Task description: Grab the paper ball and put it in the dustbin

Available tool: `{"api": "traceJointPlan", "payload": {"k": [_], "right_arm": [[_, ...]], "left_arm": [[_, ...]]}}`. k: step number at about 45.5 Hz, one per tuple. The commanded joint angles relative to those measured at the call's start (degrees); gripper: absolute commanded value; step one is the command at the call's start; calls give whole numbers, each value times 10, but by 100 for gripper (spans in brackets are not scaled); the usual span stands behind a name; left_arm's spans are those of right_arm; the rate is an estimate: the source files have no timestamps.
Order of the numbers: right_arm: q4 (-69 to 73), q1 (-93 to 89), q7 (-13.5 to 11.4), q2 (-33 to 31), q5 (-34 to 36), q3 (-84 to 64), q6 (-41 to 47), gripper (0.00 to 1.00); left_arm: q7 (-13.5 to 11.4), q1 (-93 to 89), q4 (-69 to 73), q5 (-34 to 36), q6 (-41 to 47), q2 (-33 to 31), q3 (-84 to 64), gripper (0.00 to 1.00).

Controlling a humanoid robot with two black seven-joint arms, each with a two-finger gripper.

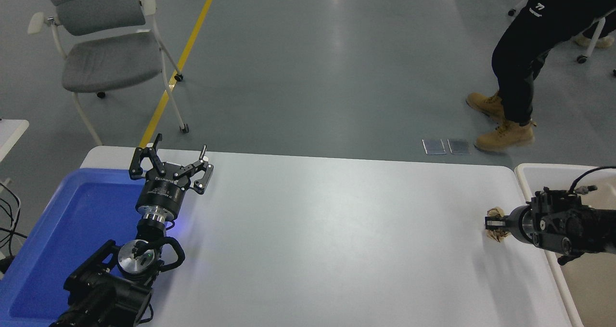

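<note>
The tan paper ball (495,226) is held in my right gripper (494,225), which is shut on it a little above the white table near its right edge. The right arm comes in from the right edge over the dustbin (532,173), a cream bin with a thick pale rim at the table's right end. The arm covers part of the bin. My left gripper (171,161) is open, parked at the lower left by the blue tray.
A shallow blue tray (62,230) lies at the table's left end. The white table (327,240) spans the middle. A person's legs (524,62) in tan boots are on the floor beyond the far right. A grey chair (103,52) stands at the far left.
</note>
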Motion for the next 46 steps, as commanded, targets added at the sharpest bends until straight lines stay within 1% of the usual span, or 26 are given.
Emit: {"api": "traceJointPlan", "payload": {"k": [1, 7, 11, 22, 33, 37, 41, 46], "right_arm": [[101, 144, 6, -119, -67, -8, 64, 0], [171, 244, 5, -186, -104, -21, 140, 0], [214, 333, 5, -209, -125, -61, 177, 0], [295, 534, 6, -214, -127, -193, 233, 0], [304, 618, 5, -218, -116, -214, 275, 0], [281, 621, 4, -235, -79, -213, 272, 0], [217, 614, 3, -240, -1, -214, 270, 0], [97, 571, 1, -245, 81, -205, 266, 0]], "left_arm": [[0, 0, 0, 0, -1, 0, 0, 99], [0, 0, 0, 0, 0, 0, 0, 99], [0, 0, 0, 1, -1, 0, 0, 99], [0, 0, 0, 1, 0, 0, 0, 99], [0, 0, 0, 0, -1, 0, 0, 99], [0, 0, 0, 1, -1, 0, 0, 99], [0, 0, -1, 1, -1, 0, 0, 99], [0, 0, -1, 1, -1, 0, 0, 99]]}}
